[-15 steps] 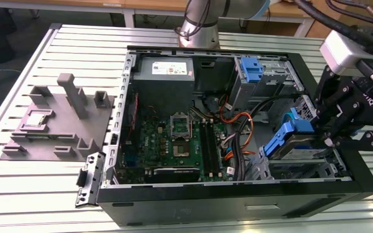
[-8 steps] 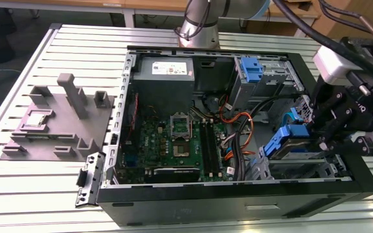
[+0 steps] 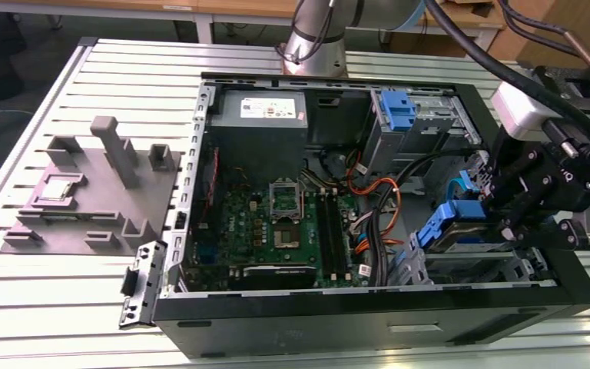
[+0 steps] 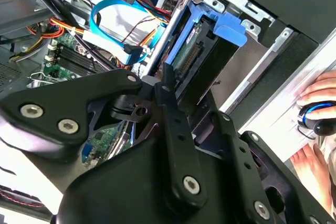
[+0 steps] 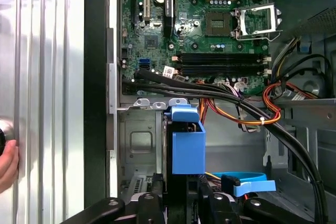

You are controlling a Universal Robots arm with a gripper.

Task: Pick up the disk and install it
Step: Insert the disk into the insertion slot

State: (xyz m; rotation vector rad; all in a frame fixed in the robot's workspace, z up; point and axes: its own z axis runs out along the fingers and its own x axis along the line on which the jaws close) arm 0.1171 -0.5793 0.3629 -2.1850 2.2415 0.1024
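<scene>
Hanging at the exterior view's right, the gripper point(image 3: 502, 207) had its fingers closed on the disk point(image 3: 472, 233), which stood on edge straight ahead of them, long axis pointing away over the drive bay point(image 5: 137, 141) in a corner of the computer case point(image 3: 377, 319).

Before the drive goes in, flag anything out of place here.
The disk, held in the robot's hand, hangs tilted at its bay, not yet seated. The CPU socket stands uncovered, its clamp flipped open. A person's fingers rest on the table beside the case.
</scene>
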